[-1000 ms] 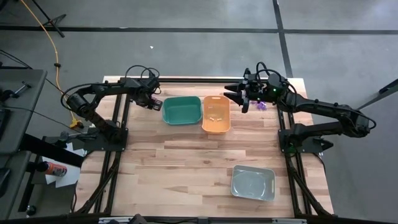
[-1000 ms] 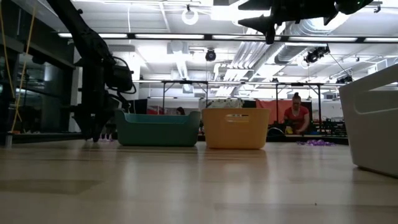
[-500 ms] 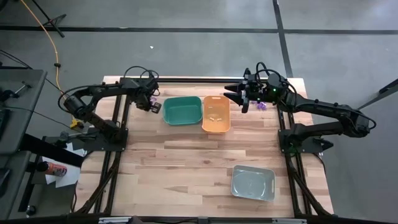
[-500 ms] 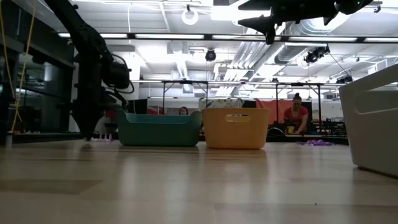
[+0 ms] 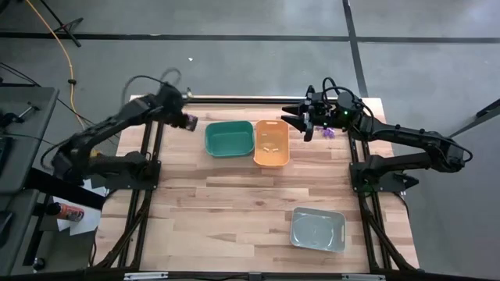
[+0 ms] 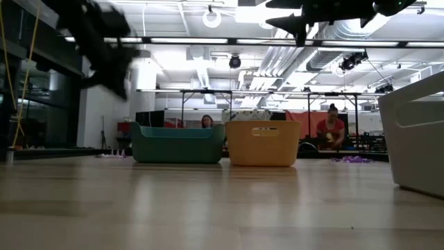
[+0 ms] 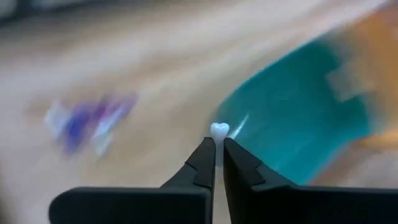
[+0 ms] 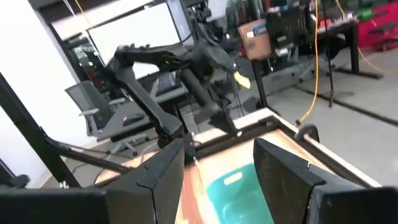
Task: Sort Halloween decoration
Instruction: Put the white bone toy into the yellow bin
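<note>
**Op A:** Left arm is up off the table since a second ago; it was low beside the green bin [image 5: 229, 138], now its gripper [image 5: 187, 119] rides higher, just off that bin's outer end. I note heavy blur on it in both high and low views.

**Op B:** What does it carry?

**Op A:** My left wrist view shows the left gripper [image 7: 218, 144] pinched tight on a tiny whitish trinket [image 7: 219, 130]. Rounded, lobed top, pale and glossy; only that top shows above the fingertips [image 7: 205, 152]. Kind of trinket: cannot tell.

**Op B:** Other decorations?

**Op A:** Blurred patch of purple and pale pieces [image 7: 87, 119] on the wood in the same view, near the teal bin wall. Second small purple cluster [image 5: 329, 133] at the table's far right, just beside the right gripper [image 5: 308, 123]; low view has it as a flat purple scatter [image 6: 352, 159] on the boards.

**Op B:** Right gripper?

**Op A:** Waiting high past the orange bin [image 5: 271, 144], fingers part open, nothing between them. Grey bin [image 5: 318, 229] sits well apart at the near edge.

**Op B:** Room?

**Op A:** Two people [image 6: 331, 132] behind the table, far off.
</note>
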Robot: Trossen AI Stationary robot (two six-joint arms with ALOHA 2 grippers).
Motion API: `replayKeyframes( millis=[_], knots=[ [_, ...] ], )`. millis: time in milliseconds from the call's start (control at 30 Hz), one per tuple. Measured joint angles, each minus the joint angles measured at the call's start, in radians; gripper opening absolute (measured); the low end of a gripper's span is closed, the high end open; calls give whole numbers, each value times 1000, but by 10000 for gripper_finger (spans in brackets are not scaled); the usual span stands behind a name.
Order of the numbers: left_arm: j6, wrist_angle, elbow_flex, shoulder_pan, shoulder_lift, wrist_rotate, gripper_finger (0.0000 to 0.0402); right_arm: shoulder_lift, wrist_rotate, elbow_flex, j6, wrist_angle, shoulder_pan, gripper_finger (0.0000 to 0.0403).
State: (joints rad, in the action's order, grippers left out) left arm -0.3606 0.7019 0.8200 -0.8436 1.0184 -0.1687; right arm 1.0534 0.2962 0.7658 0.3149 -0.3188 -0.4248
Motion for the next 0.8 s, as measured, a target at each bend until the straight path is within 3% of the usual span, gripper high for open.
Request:
replayKeyframes(
  millis=[167,333,433,600,800],
  knots=[
    [18,-471,11,45,-176,-143,4,0,0,0,31,-110,0,187],
    [53,-892,12,158,-226,-176,4,0,0,0,95,-199,7,187],
    [108,-974,12,257,-206,-194,4,0,-2,0,80,-241,29,187],
    [165,-974,9,403,-141,-170,4,0,-1,0,-7,-253,79,187],
    [212,-1019,10,452,-94,-135,4,0,-1,0,-26,-247,95,187]
  ],
)
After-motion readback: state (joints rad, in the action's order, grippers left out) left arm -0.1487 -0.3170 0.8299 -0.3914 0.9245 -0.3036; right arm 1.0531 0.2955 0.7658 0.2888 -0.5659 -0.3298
